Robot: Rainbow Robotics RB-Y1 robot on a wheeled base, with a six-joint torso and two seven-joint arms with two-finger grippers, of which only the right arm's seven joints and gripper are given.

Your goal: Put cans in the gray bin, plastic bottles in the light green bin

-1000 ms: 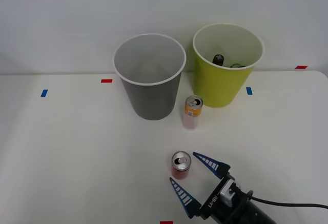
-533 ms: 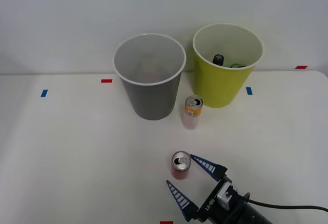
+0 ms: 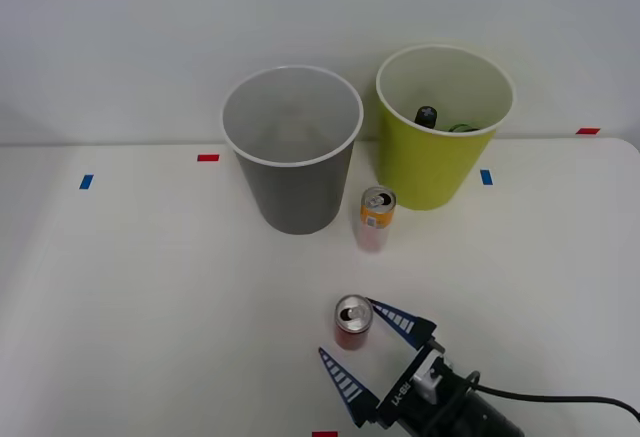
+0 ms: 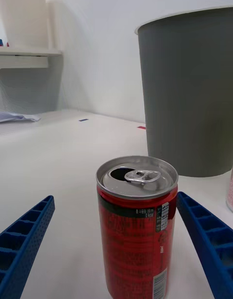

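Right gripper point(image 3: 368, 355) spread wide, straddling red can point(image 3: 352, 321). Can upright on table point(image 3: 150, 287), at 5 o'clock from gray bin point(image 3: 292, 147). Likely empty: light, thin-walled, slick. Squeeze mid-body, gently, or it dents.

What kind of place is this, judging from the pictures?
Probably a robot test setup in a lab or office room, not a home. A plain white table carries small red and blue tape markers, two sorting bins stand by a bare white wall, and a white shelf is mounted behind.
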